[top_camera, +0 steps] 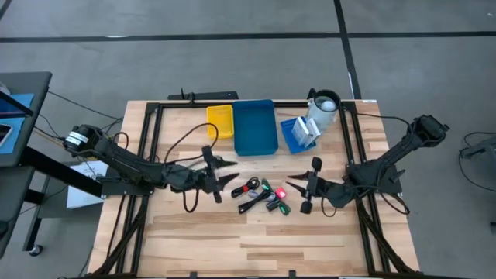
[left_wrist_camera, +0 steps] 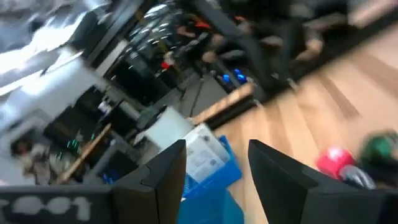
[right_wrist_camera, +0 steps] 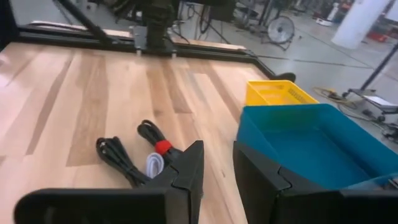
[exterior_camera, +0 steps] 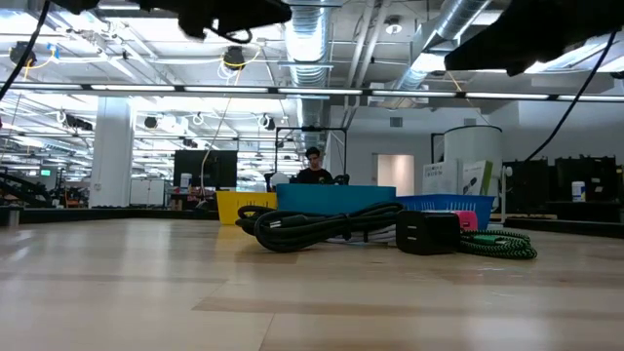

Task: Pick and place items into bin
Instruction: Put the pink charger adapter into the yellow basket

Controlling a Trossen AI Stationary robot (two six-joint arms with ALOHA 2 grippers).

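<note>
The items (top_camera: pixel 263 195) lie in a small heap at the table's middle: black cables and plug-like pieces with red and green parts, also in the low view (exterior_camera: pixel 312 226). Two white card packages (top_camera: pixel 308 130) stand upright in a small blue basket (top_camera: pixel 291 136). My left gripper (top_camera: pixel 231 173) hovers just left of the heap, open, nothing between its fingers (left_wrist_camera: pixel 214 146). My right gripper (top_camera: pixel 293 186) hovers just right of the heap, its fingers (right_wrist_camera: pixel 217 149) a little apart and holding nothing. A black cable with a red band (right_wrist_camera: pixel 152 146) lies ahead of it.
At the far middle a blue bin (top_camera: pixel 255 126) stands beside a smaller yellow bin (top_camera: pixel 220 120). A white cup (top_camera: pixel 324 108) is behind the blue basket. A black frame (top_camera: pixel 147 155) runs along the table's sides. Bare wood lies toward the near edge.
</note>
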